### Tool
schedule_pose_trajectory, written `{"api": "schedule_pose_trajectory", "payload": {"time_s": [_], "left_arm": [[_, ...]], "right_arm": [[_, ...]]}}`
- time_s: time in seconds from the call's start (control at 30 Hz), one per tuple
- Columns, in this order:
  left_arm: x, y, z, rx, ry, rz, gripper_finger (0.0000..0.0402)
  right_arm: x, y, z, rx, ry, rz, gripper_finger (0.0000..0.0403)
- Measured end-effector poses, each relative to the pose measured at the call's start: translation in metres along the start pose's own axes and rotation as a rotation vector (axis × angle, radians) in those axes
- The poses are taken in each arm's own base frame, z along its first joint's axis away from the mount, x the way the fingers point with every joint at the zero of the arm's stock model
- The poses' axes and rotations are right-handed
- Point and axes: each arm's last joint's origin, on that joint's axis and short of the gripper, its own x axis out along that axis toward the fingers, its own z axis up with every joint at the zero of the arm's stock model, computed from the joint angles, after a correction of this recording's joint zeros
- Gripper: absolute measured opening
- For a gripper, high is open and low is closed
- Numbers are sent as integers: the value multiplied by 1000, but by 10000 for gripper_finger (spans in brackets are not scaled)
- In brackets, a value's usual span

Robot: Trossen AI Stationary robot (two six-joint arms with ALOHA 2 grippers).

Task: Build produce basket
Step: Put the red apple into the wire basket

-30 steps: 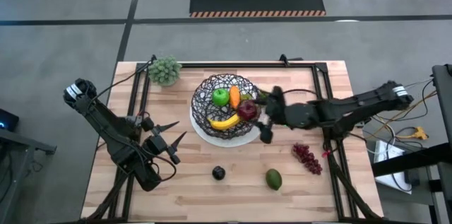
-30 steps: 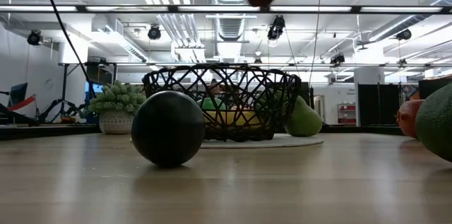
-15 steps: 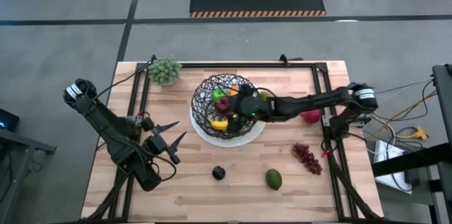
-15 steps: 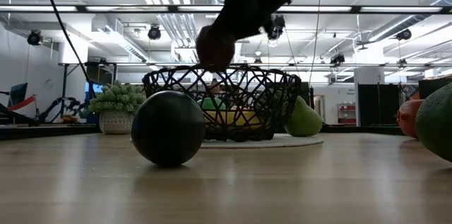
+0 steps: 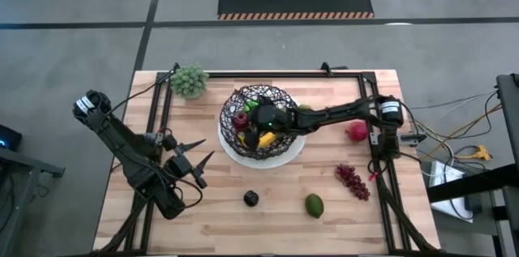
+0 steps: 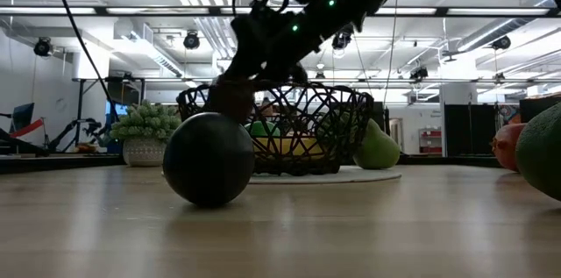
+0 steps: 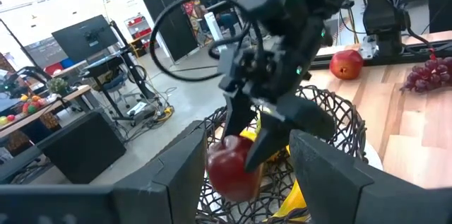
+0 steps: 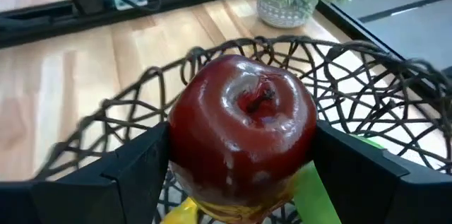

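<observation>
The black wire basket (image 5: 261, 119) sits on a white plate (image 5: 284, 156) at mid-table. It holds a yellow banana (image 5: 264, 138) and a green apple (image 5: 253, 105). My right gripper (image 5: 246, 121) reaches in from the right, shut on a red apple (image 8: 244, 128) over the basket's left part. The dark plum (image 5: 251, 199), avocado (image 5: 314, 205) and grapes (image 5: 353, 181) lie on the near tabletop. My left gripper (image 5: 206, 149) waits open, left of and nearer than the basket. My right gripper pinches the red apple between its two fingers (image 8: 134, 171), one on each side (image 8: 185, 146), with the stem dimple facing the wrist camera. The fingers come from the table's right, slanting down. The apple hangs at rim height inside the basket (image 6: 232, 98); whether it rests on anything I cannot tell.
A leafy potted cluster (image 5: 189, 80) stands at the far left. Another red fruit (image 5: 357, 132) lies right of the plate, and a green pear (image 6: 377, 146) sits by the basket's right side. Black frame rails (image 5: 373, 160) run along the table's sides.
My right gripper carried the red apple from the basket's right rim across it toward the table's left, coming down from well above the basket to rim height. It stayed shut on the apple. The arm stretched out over the basket.
</observation>
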Motion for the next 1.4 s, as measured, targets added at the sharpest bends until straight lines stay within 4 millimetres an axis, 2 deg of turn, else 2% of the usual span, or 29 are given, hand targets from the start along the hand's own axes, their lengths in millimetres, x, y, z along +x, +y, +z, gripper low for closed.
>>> {"api": "schedule_pose_trajectory", "payload": {"time_s": [0.4,0.83,1.27,1.4], "left_arm": [[0,0,0,1,0,0,187],[0,0,0,0,0,0,187],[0,0,1,-10,0,-1,187],[0,0,1,-11,-1,-1,187]], "right_arm": [[11,-1,-16,0,74,-14,303],[11,-3,-16,40,81,-29,343],[11,-5,-15,34,73,-65,342],[7,-6,-9,4,61,-80,337]]}}
